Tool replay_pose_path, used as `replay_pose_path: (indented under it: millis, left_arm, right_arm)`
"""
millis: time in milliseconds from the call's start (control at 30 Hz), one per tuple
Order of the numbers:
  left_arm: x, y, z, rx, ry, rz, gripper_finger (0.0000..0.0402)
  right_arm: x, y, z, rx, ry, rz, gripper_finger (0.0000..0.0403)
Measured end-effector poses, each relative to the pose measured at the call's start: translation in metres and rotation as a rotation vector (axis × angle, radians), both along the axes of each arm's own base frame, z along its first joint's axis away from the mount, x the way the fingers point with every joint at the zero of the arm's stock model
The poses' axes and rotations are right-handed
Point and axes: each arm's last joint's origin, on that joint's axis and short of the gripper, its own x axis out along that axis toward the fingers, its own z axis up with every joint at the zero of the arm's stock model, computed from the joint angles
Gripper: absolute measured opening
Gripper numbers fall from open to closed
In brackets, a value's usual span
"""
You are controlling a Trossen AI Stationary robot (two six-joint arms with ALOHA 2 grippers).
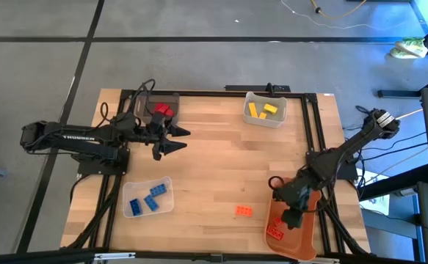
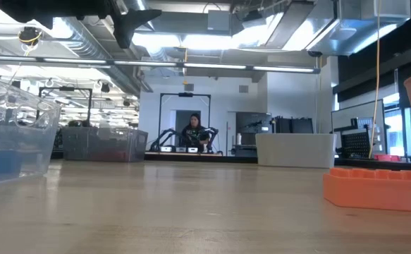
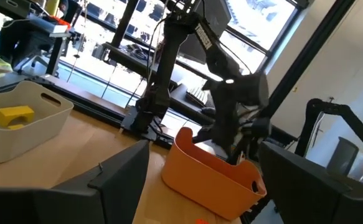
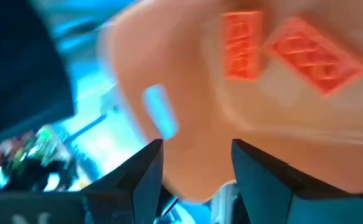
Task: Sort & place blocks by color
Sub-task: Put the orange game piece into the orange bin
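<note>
Over the orange bin (image 1: 291, 233) at the near right, my right gripper (image 1: 293, 217) points down into it, open with nothing between its fingers (image 4: 137, 180). Two orange blocks (image 4: 240, 46) (image 4: 315, 53) lie on the bin's floor. Another orange block (image 1: 244, 210) lies flat on the table left of the bin, and shows close up in the low view (image 2: 378, 188). Red blocks (image 1: 161, 110) lie in the dark bin (image 1: 146, 103), yellow blocks (image 1: 263, 110) in the white bin (image 1: 265, 119), blue blocks (image 1: 146, 202) in the clear bin (image 1: 164, 183). My left gripper (image 1: 183, 139) hangs open above the table beside the dark bin.
The four bins stand near the table's corners, with bare wood between them. A black frame rail (image 1: 313, 125) runs along the table's right side by the right arm's base. Across the room beyond the far edge sits a person (image 2: 193, 130).
</note>
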Motion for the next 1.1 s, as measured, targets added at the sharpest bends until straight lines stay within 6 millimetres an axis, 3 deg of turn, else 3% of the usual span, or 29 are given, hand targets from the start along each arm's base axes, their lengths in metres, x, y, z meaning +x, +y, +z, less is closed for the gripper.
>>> replay_pose_path:
  millis: [133,267,367,533,633,733,867,1100]
  left_arm:
    - [0.0,0.0,0.0,-0.035,0.002,-0.014,0.0295]
    - [0.0,0.0,0.002,-0.034,-0.013,-0.014,0.0295]
    - [-0.001,0.0,0.003,-0.007,-0.032,-0.011,0.0295]
    - [-0.001,0.0,0.008,0.031,-0.084,0.014,0.0295]
    - [-0.002,0.001,0.012,0.059,-0.129,0.068,0.0295]
    - [-0.003,0.002,0.013,0.081,-0.139,0.107,0.0295]
    - [-0.003,0.003,0.012,0.083,-0.133,0.12,0.0295]
    - [-0.002,0.003,0.012,0.083,-0.129,0.12,0.0295]
  right_arm:
    - [0.009,-0.008,0.032,0.114,-0.185,-0.026,0.019]
    - [0.029,-0.028,0.06,0.119,-0.533,-0.14,0.0191]
    - [0.041,-0.051,0.071,-0.064,-0.751,-0.24,0.0191]
    - [0.057,-0.088,0.08,-0.548,-1.015,-0.296,0.0191]
    - [0.062,-0.111,0.081,-0.835,-1.035,-0.41,0.0191]
    - [0.066,-0.132,0.085,-0.949,-1.037,-0.509,0.0191]
    - [0.072,-0.145,0.088,-0.883,-1.081,-0.518,0.0191]
    - [0.081,-0.15,0.077,-0.809,-1.063,-0.446,0.0191]
